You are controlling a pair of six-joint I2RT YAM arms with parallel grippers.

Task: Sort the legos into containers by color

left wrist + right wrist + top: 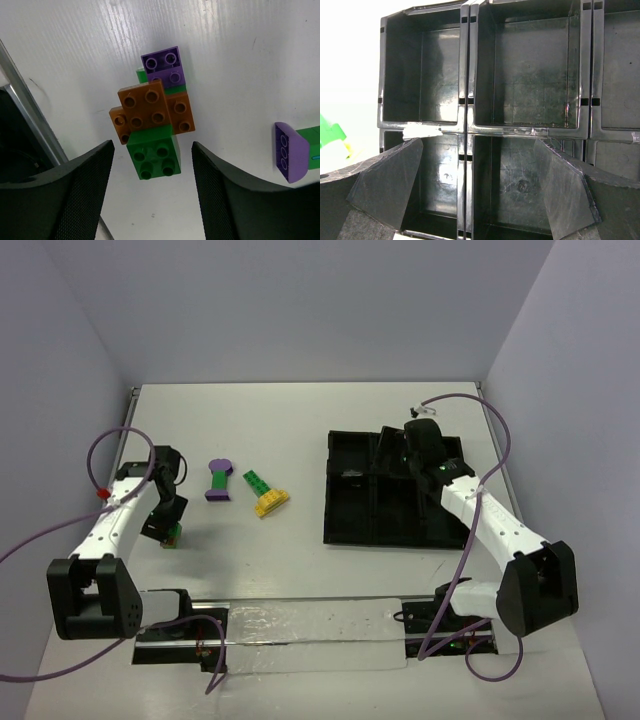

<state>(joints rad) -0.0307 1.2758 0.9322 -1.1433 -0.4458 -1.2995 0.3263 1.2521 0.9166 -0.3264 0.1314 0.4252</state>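
A small cluster of legos lies on the white table: a green brick nearest me, orange bricks in the middle, and a purple one on a green piece at the far end. My left gripper is lowered over the cluster, jaws open either side of the green brick with a gap on each side. A purple-and-green piece and a green-and-yellow piece lie further right. My right gripper hovers open and empty above the black tray's containers.
The black tray sits right of centre with low dividing walls; the compartments I see hold nothing. A metal rail runs along the near edge between the arm bases. Purple cables loop beside both arms.
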